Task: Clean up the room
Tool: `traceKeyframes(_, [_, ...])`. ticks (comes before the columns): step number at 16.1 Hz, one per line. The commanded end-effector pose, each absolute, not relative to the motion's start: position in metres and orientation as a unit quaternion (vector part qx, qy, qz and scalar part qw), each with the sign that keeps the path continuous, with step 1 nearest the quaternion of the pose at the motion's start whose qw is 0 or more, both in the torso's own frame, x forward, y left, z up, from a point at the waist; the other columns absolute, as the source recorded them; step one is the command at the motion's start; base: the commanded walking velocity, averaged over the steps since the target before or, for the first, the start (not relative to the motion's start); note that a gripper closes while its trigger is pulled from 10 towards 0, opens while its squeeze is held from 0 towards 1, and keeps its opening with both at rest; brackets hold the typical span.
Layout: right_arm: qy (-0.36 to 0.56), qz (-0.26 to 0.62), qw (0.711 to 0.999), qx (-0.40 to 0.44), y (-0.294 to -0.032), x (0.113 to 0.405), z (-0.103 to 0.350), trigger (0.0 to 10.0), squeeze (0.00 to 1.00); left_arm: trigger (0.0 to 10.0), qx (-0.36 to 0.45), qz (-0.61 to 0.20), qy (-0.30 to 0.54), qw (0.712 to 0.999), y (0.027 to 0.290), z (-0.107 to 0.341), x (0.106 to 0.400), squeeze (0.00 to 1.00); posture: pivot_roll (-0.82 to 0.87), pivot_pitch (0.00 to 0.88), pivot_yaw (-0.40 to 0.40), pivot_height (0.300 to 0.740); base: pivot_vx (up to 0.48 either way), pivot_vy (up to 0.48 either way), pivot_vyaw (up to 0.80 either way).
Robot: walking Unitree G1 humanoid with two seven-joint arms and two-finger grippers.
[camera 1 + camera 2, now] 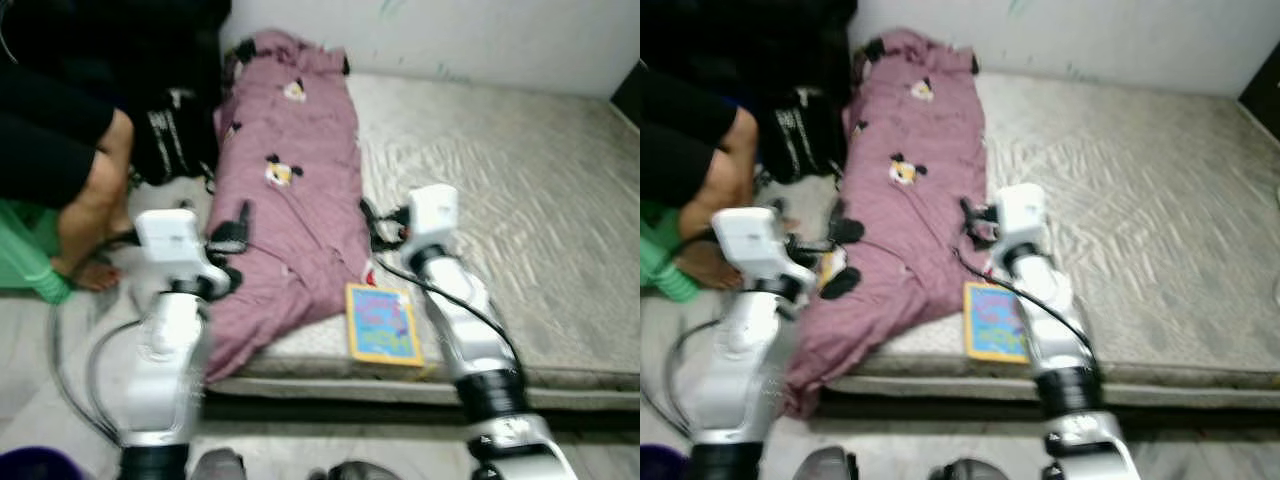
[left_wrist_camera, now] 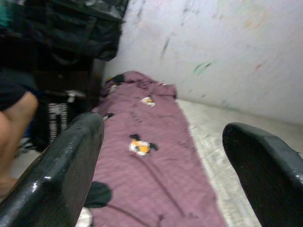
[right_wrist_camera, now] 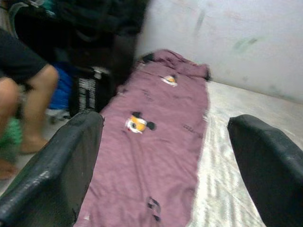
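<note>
Blanket lies beyond both spread, empty grippers' fingers; head views add a book.

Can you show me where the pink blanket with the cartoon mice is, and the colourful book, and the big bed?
pink blanket (image 1: 290, 200), left eye view, on its middle fold.
colourful book (image 1: 382, 324), left eye view, on its blue cover.
mattress (image 1: 520, 210), left eye view, on its bare quilted top.

Soft, even indoor light falls on the pale mattress and wall, the far-left corner sinks into deep shadow, and every view is smeared with motion blur, the wrist views' near fingers sharpest.
</note>
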State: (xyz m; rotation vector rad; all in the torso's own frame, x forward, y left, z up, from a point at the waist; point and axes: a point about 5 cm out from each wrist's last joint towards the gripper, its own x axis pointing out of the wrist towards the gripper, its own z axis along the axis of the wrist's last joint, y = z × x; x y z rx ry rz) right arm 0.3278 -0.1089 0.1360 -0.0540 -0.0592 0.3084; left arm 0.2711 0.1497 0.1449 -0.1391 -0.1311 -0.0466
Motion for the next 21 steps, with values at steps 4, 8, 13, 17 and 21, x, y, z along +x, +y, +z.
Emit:
traceKeyframes(4, [-0.032, 0.142, 0.989, -0.038, -0.1189, 0.3292, 0.1367, 10.0, 0.0, 10.0, -0.077, -0.037, -0.071, 0.994, 0.1402, 0.1473, 0.2727, 0.0, 0.07, 0.0, -0.079, 0.74, 0.0, -0.351, 0.0])
traceKeyframes(8, [-0.03, 0.143, 0.989, -0.038, -0.1188, 0.3284, 0.1356, 10.0, 0.0, 10.0, -0.087, -0.034, -0.072, 0.993, 0.1412, 0.1462, 0.2725, 0.0, 0.07, 0.0, -0.08, 0.74, 0.0, -0.083, 0.0])
traceKeyframes(13, [-0.031, 0.142, 0.989, -0.041, -0.1198, 0.3291, 0.1357, 10.0, 0.0, 10.0, -0.089, -0.055, -0.086, 0.991, 0.1383, 0.1492, 0.2706, 0.0, 0.07, 0.0, -0.08, 0.74, 0.058, 0.0, 0.0])
traceKeyframes(17, [-0.031, 0.142, 0.989, -0.04, -0.1194, 0.3297, 0.1357, 10.0, 0.0, 10.0, -0.089, -0.059, -0.089, 0.99, 0.1382, 0.1497, 0.2707, 0.0, 0.07, 0.0, -0.08, 0.74, 0.318, 0.0, 0.0])
traceKeyframes(21, [-0.031, 0.141, 0.989, -0.04, -0.1193, 0.3298, 0.1357, 10.0, 0.0, 10.0, -0.09, -0.063, -0.089, 0.99, 0.1381, 0.15, 0.2705, 0.0, 0.07, 0.0, -0.079, 0.74, 0.365, 0.0, 0.0])
